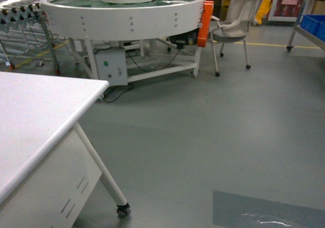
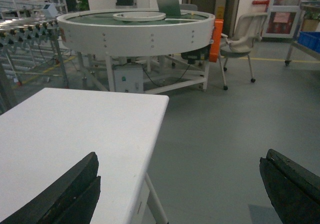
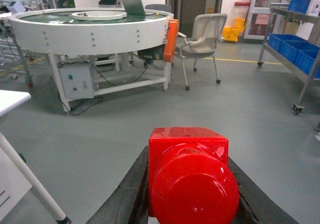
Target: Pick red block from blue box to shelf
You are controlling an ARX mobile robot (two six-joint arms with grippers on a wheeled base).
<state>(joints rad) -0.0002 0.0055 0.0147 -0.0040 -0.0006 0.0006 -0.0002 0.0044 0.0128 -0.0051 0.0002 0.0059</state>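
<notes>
Floor [image 1: 213, 136] beside table edge [image 1: 89, 106]

1 red block [image 3: 189, 171], 1 chair [image 1: 238, 20], 1 table [image 1: 35, 116]

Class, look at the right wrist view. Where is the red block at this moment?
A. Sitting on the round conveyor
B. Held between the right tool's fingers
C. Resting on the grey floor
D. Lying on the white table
B: the red block sits clamped in the right tool, its stud facing the camera, with the floor behind it.
</notes>
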